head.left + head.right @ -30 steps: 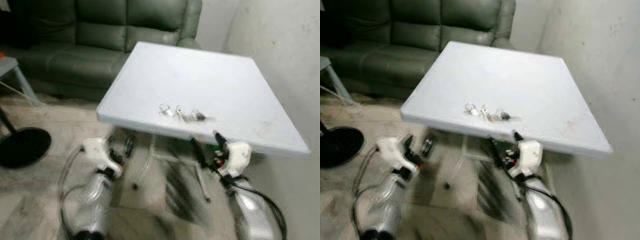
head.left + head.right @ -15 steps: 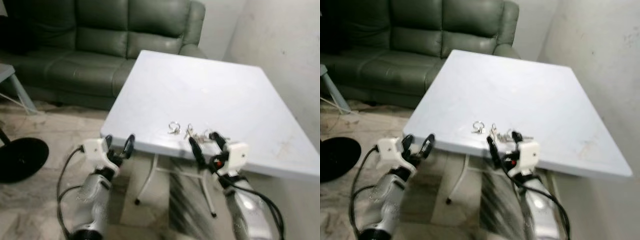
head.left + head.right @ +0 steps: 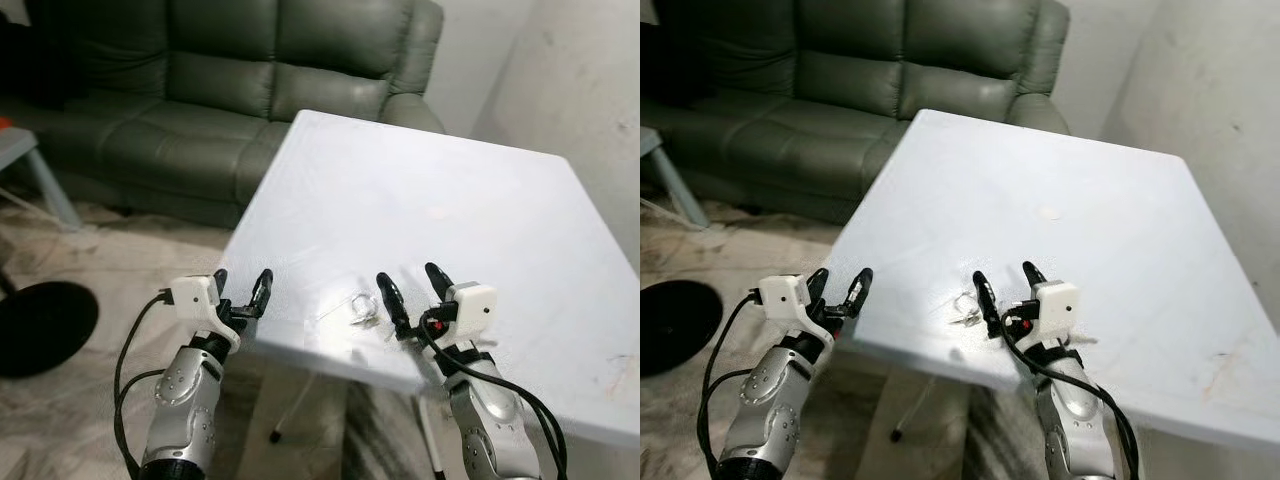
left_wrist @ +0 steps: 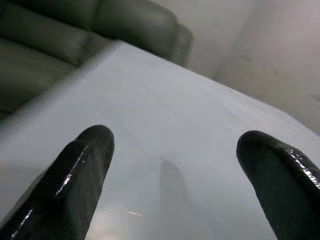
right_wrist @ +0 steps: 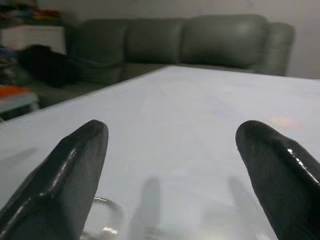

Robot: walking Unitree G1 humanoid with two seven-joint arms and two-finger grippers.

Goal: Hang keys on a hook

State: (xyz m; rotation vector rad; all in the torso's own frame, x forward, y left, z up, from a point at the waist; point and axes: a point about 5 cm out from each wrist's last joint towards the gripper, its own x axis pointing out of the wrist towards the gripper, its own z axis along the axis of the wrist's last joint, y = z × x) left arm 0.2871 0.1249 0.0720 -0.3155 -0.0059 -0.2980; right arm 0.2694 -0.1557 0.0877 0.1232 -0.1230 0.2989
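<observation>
Keys (image 3: 362, 307) lie on table (image 3: 480, 220) beside spread-fingered right gripper (image 3: 410, 288); left gripper (image 3: 241, 289) likewise spread.

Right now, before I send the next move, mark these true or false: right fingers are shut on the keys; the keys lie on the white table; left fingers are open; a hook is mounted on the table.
1. The right gripper has its fingers shut on the keys. False: the fingers are open, over the keys.
2. The keys lie on the white table. True.
3. The left gripper is open, at the table's near edge. True.
4. A hook is mounted on the table. False: none there.
</observation>
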